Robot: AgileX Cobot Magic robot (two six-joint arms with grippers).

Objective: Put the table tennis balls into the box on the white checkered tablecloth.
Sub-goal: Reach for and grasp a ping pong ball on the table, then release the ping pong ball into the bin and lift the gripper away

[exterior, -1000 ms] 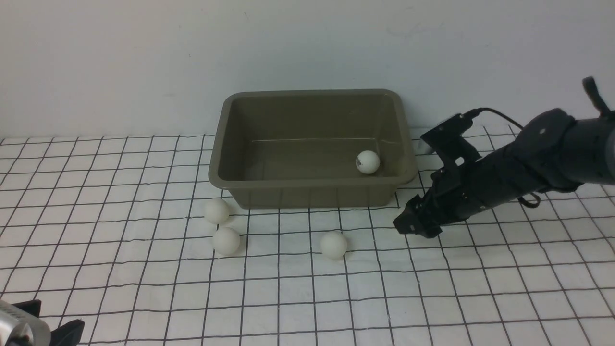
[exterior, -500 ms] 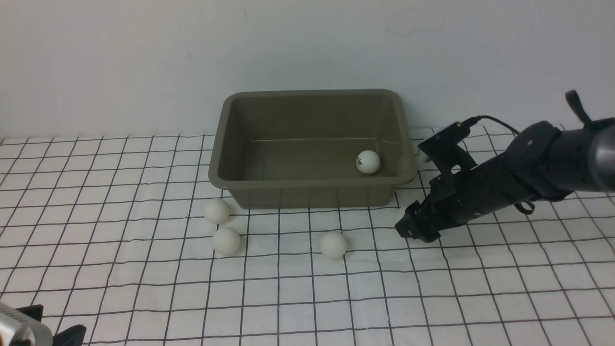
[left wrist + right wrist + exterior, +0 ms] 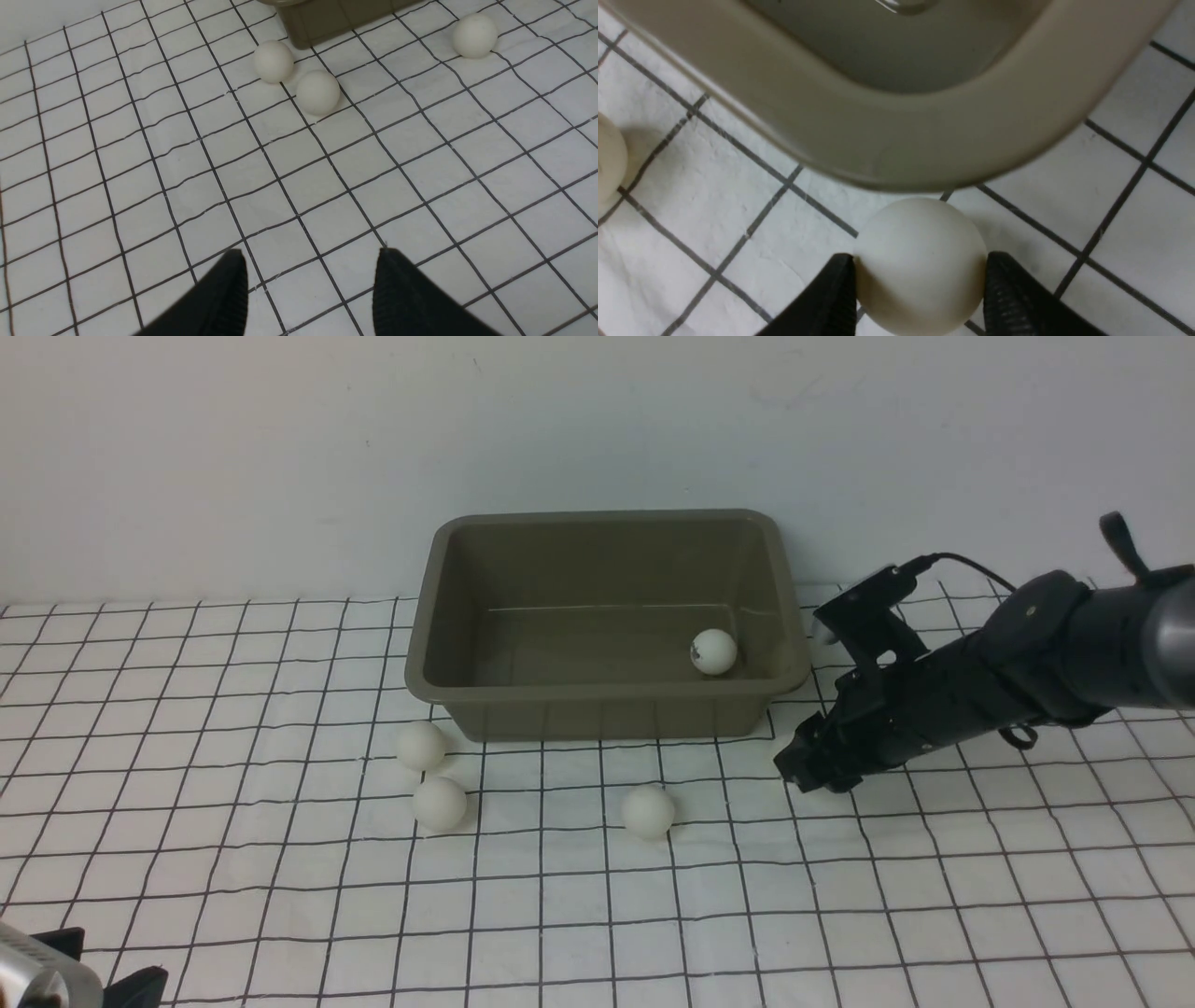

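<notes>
Just beside the near right corner of the box [image 3: 924,140], on the white checkered tablecloth [image 3: 714,186], our right end effector [image 3: 920,261] pinches a table tennis ball [image 3: 920,242] from both sides, so we should squeeze softly, lift it up over the box, then let go.

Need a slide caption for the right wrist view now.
Right gripper pinching a table tennis ball beside the box corner.

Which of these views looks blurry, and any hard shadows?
Right wrist view: box rim soft, out of focus; the ball between the fingers sharper. Front view: even light, faint shadows beside the balls. Left wrist view: tablecloth grid crisp, no glare.
</notes>
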